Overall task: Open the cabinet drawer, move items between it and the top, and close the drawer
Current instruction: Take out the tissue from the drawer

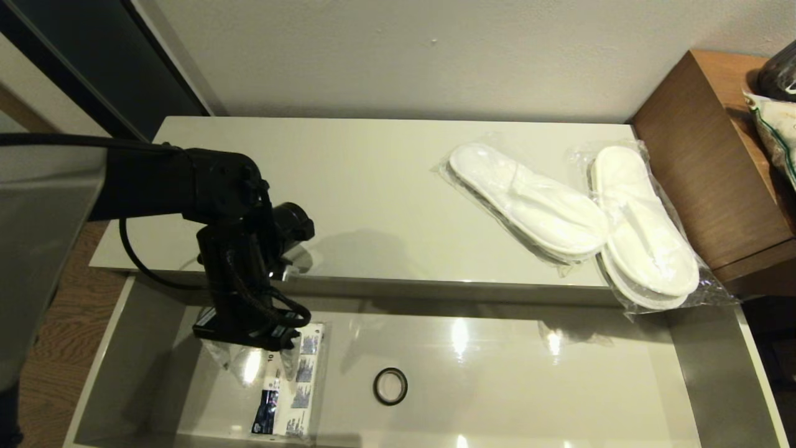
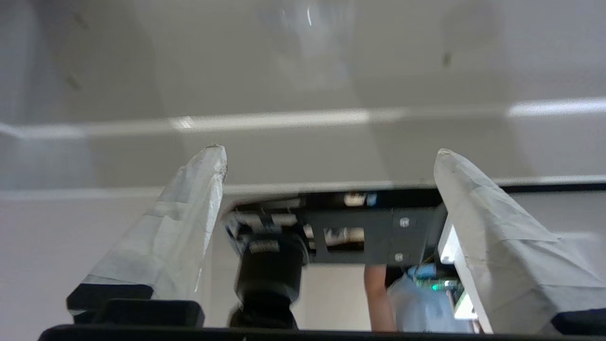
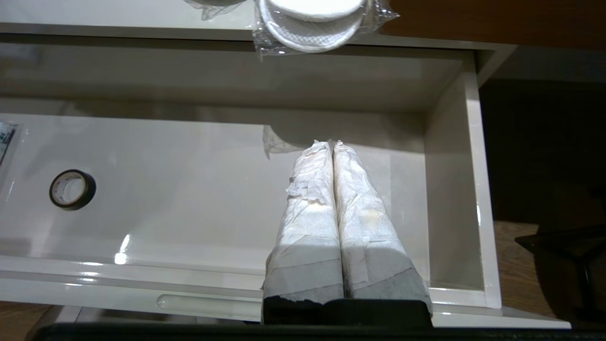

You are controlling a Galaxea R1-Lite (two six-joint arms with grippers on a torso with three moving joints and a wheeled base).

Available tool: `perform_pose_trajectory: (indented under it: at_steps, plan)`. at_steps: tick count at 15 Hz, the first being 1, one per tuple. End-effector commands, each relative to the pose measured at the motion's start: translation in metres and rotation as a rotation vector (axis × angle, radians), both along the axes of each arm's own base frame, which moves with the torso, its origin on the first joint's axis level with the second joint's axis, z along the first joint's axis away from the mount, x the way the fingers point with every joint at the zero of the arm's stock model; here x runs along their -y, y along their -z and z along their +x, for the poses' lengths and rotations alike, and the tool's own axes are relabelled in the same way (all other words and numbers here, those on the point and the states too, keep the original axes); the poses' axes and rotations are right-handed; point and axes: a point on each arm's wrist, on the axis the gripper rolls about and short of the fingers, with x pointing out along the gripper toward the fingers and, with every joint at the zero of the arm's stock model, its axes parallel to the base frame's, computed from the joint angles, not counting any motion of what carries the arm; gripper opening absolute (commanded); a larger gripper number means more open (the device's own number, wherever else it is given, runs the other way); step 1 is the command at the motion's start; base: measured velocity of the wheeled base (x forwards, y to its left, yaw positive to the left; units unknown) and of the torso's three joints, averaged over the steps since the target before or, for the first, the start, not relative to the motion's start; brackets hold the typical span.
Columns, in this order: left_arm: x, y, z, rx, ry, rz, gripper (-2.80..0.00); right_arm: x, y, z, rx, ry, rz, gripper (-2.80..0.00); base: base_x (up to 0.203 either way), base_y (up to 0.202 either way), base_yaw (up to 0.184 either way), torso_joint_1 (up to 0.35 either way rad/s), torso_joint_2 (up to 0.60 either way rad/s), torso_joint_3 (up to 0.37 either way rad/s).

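Observation:
The cabinet drawer (image 1: 715, 373) stands pulled out below the top (image 1: 373, 186). A flat white packet (image 1: 289, 389) with blue-black print lies on the drawer floor at the left. My left gripper (image 1: 268, 364) hangs right over the packet's far end, pointing down. In the left wrist view it (image 2: 329, 152) is open, with nothing between its taped fingers. Two bagged pairs of white slippers (image 1: 528, 199) (image 1: 647, 236) lie on the top at the right, the right-hand pair overhanging the front edge. My right gripper (image 3: 332, 142) is shut and empty, parked before the drawer's right part.
A small black ring (image 1: 390, 386) lies mid-drawer. A taller brown wooden desk (image 1: 703, 162) adjoins the cabinet on the right, with a bag (image 1: 777, 124) on it. Wooden floor shows at the left.

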Motion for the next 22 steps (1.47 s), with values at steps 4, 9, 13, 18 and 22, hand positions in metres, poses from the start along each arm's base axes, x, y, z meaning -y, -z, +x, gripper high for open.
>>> perform_pose_trajectory:
  at_steps: [4,9,13,18,22]
  plan:
    - [0.014,0.020,-0.029,0.016,0.064,0.059,0.00,0.000,0.000,0.000,0.000,0.000,0.000,-2.80,0.000,0.000,0.000,0.000,0.00,0.000]
    - [0.022,-0.023,0.000,0.333,0.133,0.181,0.00,0.000,0.000,0.000,0.000,0.000,0.000,-2.80,0.000,0.000,0.000,0.000,0.00,0.000]
    - [0.029,-0.004,0.014,0.386,0.143,0.231,0.00,0.000,0.000,0.000,0.002,0.000,0.000,-2.80,0.000,0.000,0.000,0.000,0.00,0.000]
    - [0.015,0.041,-0.008,0.413,0.129,0.306,0.00,0.000,0.000,0.000,0.001,0.000,0.000,-2.80,0.000,0.000,0.000,0.000,0.00,0.000]
    - [0.021,0.073,-0.008,0.498,0.096,0.301,0.00,0.000,0.000,0.000,0.003,0.000,0.000,-2.80,0.000,0.000,0.000,0.000,0.00,0.000]
